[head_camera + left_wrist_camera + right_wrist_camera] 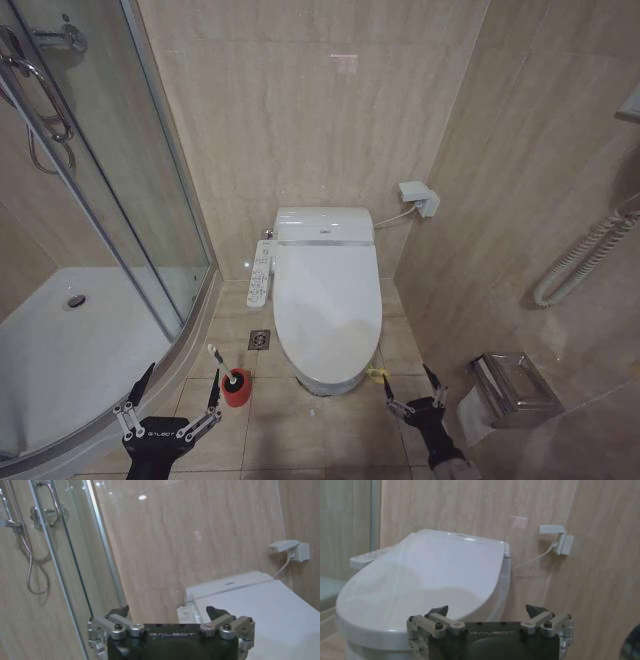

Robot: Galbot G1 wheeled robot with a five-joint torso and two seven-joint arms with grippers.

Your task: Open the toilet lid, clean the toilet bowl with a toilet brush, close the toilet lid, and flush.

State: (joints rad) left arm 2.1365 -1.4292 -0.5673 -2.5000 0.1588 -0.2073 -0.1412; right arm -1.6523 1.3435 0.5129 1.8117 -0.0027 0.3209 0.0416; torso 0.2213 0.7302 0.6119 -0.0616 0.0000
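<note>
The toilet lid (328,295) is down flat, a glossy white oval with a small yellow-green loop tag (376,375) at its front right edge; it also shows in the left wrist view (260,603) and the right wrist view (430,581). The toilet bowl (325,383) is covered except for its white base, with a button panel (261,273) on its side. The toilet brush (222,361) stands in a red holder cup (236,388) on the floor left of the toilet. My left gripper (170,398) is open just left of the brush. My right gripper (413,385) is open beside the tag.
A glass shower enclosure (110,200) with a white tray (70,350) fills the left. A floor drain (260,340) lies beside the toilet. On the right wall are a paper holder (512,385) and a coiled hose (585,255). A wall socket (420,196) sits behind the toilet.
</note>
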